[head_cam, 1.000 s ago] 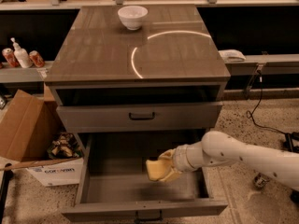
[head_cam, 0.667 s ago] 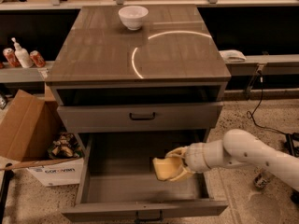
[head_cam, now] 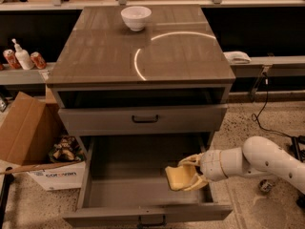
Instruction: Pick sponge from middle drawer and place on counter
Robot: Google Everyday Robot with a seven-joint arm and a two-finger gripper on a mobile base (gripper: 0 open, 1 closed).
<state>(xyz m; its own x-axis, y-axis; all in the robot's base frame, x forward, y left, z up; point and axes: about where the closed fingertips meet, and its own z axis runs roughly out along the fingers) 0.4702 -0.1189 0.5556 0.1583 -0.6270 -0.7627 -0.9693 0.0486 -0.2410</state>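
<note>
The middle drawer [head_cam: 119, 190] is pulled open below the counter [head_cam: 119, 51], its grey floor bare. My gripper [head_cam: 188, 174] reaches in from the right and is shut on the pale yellow sponge [head_cam: 177, 177], holding it above the drawer's right side, near the right wall. The white arm [head_cam: 257, 160] stretches off to the right. The counter carries a bright curved light reflection.
A white bowl [head_cam: 136, 17] stands at the back of the counter. The drawer above has a closed front with a dark handle [head_cam: 145, 119]. A cardboard box [head_cam: 28, 137] sits left of the cabinet on the floor. Cans and a bottle [head_cam: 21, 57] stand on the left shelf.
The gripper with the sponge has moved right and slightly up, from the drawer's centre-right towards its right wall.
</note>
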